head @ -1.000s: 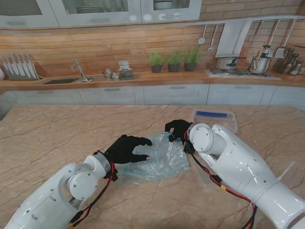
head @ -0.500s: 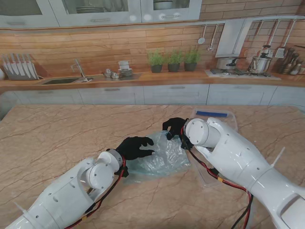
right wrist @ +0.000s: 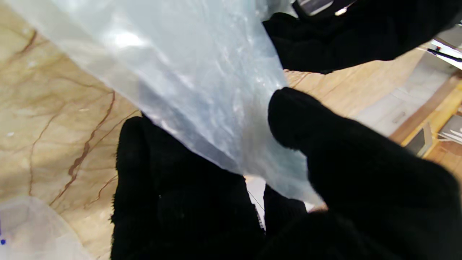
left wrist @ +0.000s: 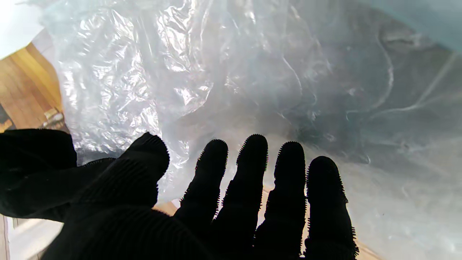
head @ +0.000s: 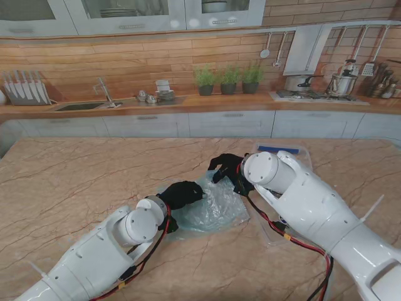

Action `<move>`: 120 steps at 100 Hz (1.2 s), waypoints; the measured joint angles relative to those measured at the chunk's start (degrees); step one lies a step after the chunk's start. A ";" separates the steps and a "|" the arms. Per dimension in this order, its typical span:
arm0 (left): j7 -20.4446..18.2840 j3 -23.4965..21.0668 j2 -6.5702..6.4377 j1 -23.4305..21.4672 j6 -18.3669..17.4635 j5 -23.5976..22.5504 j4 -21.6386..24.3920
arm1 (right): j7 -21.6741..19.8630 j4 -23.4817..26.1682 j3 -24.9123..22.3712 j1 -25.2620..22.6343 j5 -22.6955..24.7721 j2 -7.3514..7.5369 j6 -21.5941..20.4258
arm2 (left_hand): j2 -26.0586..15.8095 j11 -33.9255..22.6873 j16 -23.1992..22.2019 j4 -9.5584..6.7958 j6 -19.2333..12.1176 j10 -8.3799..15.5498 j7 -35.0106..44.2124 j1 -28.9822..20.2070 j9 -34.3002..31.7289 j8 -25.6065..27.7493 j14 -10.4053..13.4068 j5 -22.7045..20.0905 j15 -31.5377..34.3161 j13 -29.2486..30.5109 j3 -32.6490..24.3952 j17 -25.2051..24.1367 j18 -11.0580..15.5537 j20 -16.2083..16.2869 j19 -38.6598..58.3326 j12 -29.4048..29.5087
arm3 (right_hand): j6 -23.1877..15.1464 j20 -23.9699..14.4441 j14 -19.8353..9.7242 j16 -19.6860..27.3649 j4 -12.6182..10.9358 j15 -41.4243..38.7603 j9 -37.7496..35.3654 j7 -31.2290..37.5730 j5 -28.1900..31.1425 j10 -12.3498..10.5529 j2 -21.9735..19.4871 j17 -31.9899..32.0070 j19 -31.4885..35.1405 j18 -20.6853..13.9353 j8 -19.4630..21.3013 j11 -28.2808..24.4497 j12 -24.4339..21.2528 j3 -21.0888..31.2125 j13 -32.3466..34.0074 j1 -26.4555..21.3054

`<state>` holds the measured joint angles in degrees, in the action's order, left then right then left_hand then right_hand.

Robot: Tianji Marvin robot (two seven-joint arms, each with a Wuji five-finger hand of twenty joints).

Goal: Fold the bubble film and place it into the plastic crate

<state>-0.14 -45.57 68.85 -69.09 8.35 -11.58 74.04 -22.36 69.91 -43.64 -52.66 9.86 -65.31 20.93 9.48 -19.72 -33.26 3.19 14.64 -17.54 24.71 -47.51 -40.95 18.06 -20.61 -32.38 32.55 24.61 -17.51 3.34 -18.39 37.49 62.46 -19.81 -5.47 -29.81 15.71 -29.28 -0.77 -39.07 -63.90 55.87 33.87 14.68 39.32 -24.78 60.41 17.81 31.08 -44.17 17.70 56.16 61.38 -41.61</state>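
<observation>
Stand view first: the biggest thing is the marble table [head: 69, 182], one of it, with two white arms coming up from the near corners. Compared with a second ago, both arms have pushed farther in toward the middle, and the left hand [head: 182, 194] has slid from the near-left edge of the bubble film [head: 216, 207] to under or against its left side. The film looks about as wide side to side as before, and the fold seems to be underway, not finished.

One sheet of bubble film, lying crumpled mid-table between the two hands, part of it lifted. One plastic crate [head: 285, 155], clear with a blue strip, sitting on the far right just behind the right forearm, nothing visibly in it yet.

Two black-gloved hands. The right hand [right wrist: 252, 187] is pinching a corner of the film between thumb and fingers, clear in its wrist view. The left hand's wrist view shows the fingers [left wrist: 252, 173] stretched flat and spread, gripping nothing, with film draped right in front of them.

Placing still looks a way off.
</observation>
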 measured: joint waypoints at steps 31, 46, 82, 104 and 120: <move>-1.33 -3.70 1.24 -1.95 -0.47 10.19 -0.17 | 0.66 2.35 -3.37 -2.06 -7.83 -0.60 4.66 | -1.71 3.39 1.49 -0.05 4.52 -3.62 -10.14 12.64 4.57 -5.83 -1.95 1.20 -3.99 -4.47 17.43 -6.13 -0.69 -1.89 -5.89 2.42 | 6.15 -0.57 -0.01 -0.56 0.10 -1.23 1.32 -16.97 -1.23 -0.16 -5.25 1.15 -0.05 0.00 -3.38 0.42 -0.01 -2.04 -1.78 0.07; -1.90 -5.32 1.54 -2.84 -0.17 15.03 -0.02 | 0.65 2.46 -3.68 -2.38 -12.52 -1.12 5.73 | -1.71 4.28 2.00 -0.05 5.08 -4.20 -12.57 12.64 4.36 -6.57 -1.96 1.20 -5.07 -4.65 17.43 -7.18 -0.61 -2.54 -8.26 3.30 | 8.33 -1.83 0.67 -0.56 -0.13 -0.48 6.44 -22.65 -4.74 1.71 -12.26 3.77 -0.81 0.00 -2.34 1.85 1.57 -14.45 -6.05 4.87; -2.09 -6.44 1.77 -3.68 0.23 17.68 0.74 | 0.96 0.95 -5.37 -3.55 -20.48 -3.30 7.18 | -1.69 5.16 2.68 -0.05 5.67 -4.25 -16.28 16.92 5.45 -7.37 -1.97 1.20 -7.91 -5.22 18.00 -7.83 -0.66 -3.41 -11.97 4.41 | 11.36 -3.30 4.17 1.17 3.32 4.50 15.68 -33.27 -13.73 7.24 -21.53 10.70 -6.07 0.23 -3.72 7.54 1.37 -28.31 -15.76 21.76; -1.55 -7.37 2.21 -4.38 -0.32 20.31 0.88 | -1.14 0.31 -5.05 -3.60 -21.79 -3.32 7.32 | -1.69 5.26 2.69 -0.58 6.79 -5.01 -17.88 19.30 5.45 -8.15 -2.67 0.63 -8.69 -5.76 18.00 -8.10 -0.91 -3.54 -14.02 5.08 | 11.37 -4.04 4.71 4.47 3.32 11.19 19.44 -36.22 -17.42 8.61 -25.29 12.20 -12.00 0.19 -4.65 11.68 0.02 -31.49 -19.48 22.49; -1.20 -8.55 2.58 -5.14 0.15 23.18 1.53 | -1.33 -0.06 -4.57 -3.55 -22.18 -3.32 7.02 | -1.71 5.27 2.70 -0.58 7.23 -5.67 -19.08 19.94 5.48 -8.78 -3.17 0.63 -9.12 -5.76 17.99 -8.35 -1.21 -4.12 -15.49 5.22 | 11.27 -4.67 4.72 5.77 3.32 13.85 20.76 -36.55 -18.01 8.64 -25.41 12.85 -14.89 0.19 -4.89 12.88 -0.57 -32.38 -22.22 22.49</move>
<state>-1.34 -54.11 71.43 -74.23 8.50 11.60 75.58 -23.69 69.85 -48.21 -56.21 -12.31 -68.63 27.95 7.77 -14.46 -30.56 2.60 21.87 -23.21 5.63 -27.56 -35.48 9.28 -23.78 -31.75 23.43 18.85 0.48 -5.01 -19.60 33.38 46.97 -14.59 5.79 -34.48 20.43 -23.51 2.55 -25.22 -43.14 19.32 15.86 23.32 13.91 -11.93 45.52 18.00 26.20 -31.29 17.14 23.78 39.16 -19.12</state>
